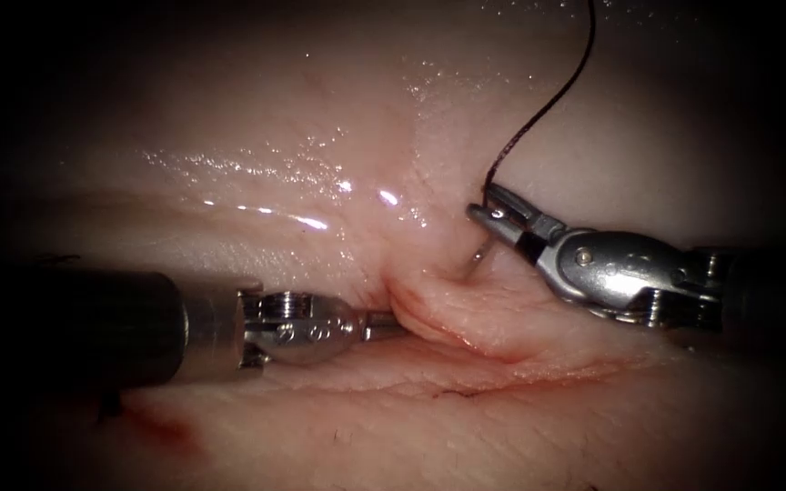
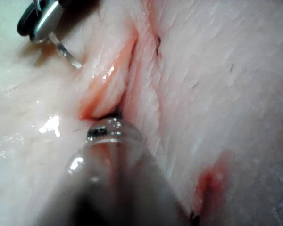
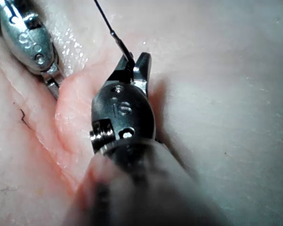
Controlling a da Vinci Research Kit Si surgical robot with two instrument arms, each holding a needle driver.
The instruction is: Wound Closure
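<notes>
- Landmark = cut (image 1: pixel 466 341) in the tissue (image 1: pixel 275 118); it runs across the endoscope view, w/ a raised lip of flesh on its far edge.
- Right tool (image 1: pixel 495 216): jaws slightly open around the needle (image 1: pixel 481 252), at the thread end of the curve, above the cut's raised lip.
- Needle: short silver arc drops from the right tool's jaws down into the tissue just behind the lip, so it's in the tissue; tip not visible. In the left wrist view the same arc (image 2: pixel 66 52) runs from the jaws into the flesh beside the cut.
- Thread (image 1: pixel 552 100): dark strand goes up and away from the needle's back end, over the tissue on the far side of the cut. In the right wrist view it (image 3: pixel 106 21) leaves the jaw tips.
- Left tool (image 1: pixel 384 320): tip pushed against the left end of the lip at the cut; jaws buried in the fold, can't tell if spread or closed, or whether they hold tissue.
- Red fluid (image 1: pixel 170 427): smear on the near side of the cut, by the left tool's shaft; thin red line along the cut itself.
</notes>
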